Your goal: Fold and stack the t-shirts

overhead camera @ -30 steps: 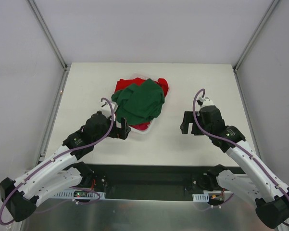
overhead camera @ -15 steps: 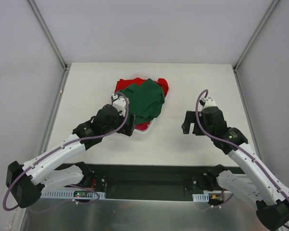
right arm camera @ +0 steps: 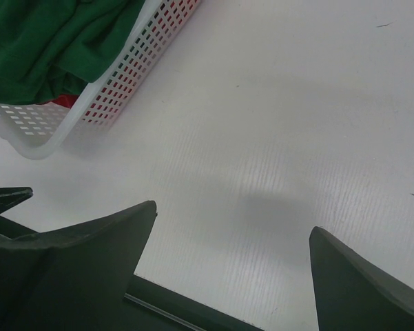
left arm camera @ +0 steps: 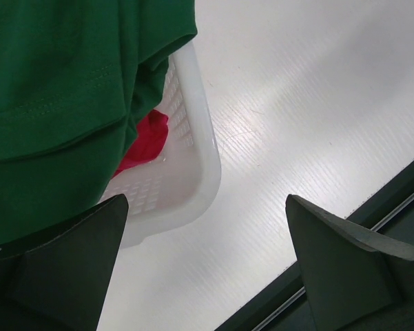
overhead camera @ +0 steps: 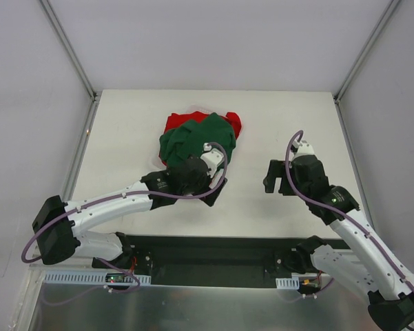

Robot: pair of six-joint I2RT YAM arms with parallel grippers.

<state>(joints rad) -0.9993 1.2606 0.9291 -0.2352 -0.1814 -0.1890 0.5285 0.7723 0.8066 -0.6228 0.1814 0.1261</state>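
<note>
A dark green t-shirt lies crumpled on top of a bright red t-shirt in a white slotted basket at mid-table. My left gripper is open and empty at the basket's near right corner, over the table. In the left wrist view, the green shirt hangs over the basket rim, with red cloth showing inside. My right gripper is open and empty over bare table to the right of the basket. The right wrist view shows the basket and the green shirt at upper left.
The white table has a dark strip along its near edge. Metal frame posts stand at the back corners. The left arm lies across the table in front of the basket.
My left gripper has swung right along the basket's near side, from its left corner to its right corner. The right gripper has barely moved.
</note>
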